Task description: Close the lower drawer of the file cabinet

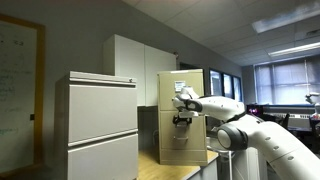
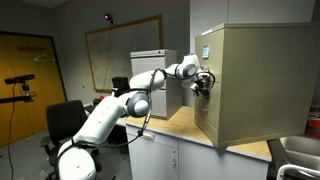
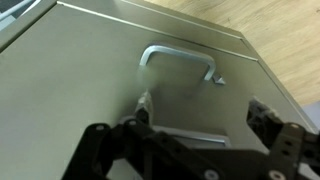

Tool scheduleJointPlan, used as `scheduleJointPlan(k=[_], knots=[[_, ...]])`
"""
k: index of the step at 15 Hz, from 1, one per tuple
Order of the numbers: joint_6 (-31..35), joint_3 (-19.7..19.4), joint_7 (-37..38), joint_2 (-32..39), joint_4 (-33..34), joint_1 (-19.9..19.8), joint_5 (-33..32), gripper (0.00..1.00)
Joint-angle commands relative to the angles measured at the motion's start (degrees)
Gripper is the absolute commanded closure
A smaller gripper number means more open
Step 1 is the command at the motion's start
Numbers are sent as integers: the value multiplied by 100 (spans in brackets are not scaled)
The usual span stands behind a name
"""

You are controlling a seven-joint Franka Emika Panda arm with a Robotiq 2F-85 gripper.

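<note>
The pincer [image 3: 190, 150] is hovering, fingers spread, before the lower drawer [image 3: 90, 80]. Its silver handle [image 3: 180, 62] is lying just ahead.

A white robot arm [image 1: 255, 128] holds its dark gripper [image 1: 183, 113] at the front of a narrow tan metal file cabinet [image 1: 190, 148]. A wider white cabinet [image 1: 100, 125] stands beside it.

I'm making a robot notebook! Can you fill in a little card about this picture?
arm: reaching to the file cabinet front
fingers: spread apart, holding nothing
handle: silver, ahead of the fingers, untouched
lower drawer: cannot tell if fully shut
neighbour: white cabinet beside the file cabinet
</note>
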Motion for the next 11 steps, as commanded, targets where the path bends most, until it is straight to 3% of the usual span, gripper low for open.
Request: scheduleJointPlan(k=[1, 11], knots=[[407, -85, 143, 704, 1069, -274, -211, 0], [137, -45, 878, 499, 826, -199, -43, 0]])
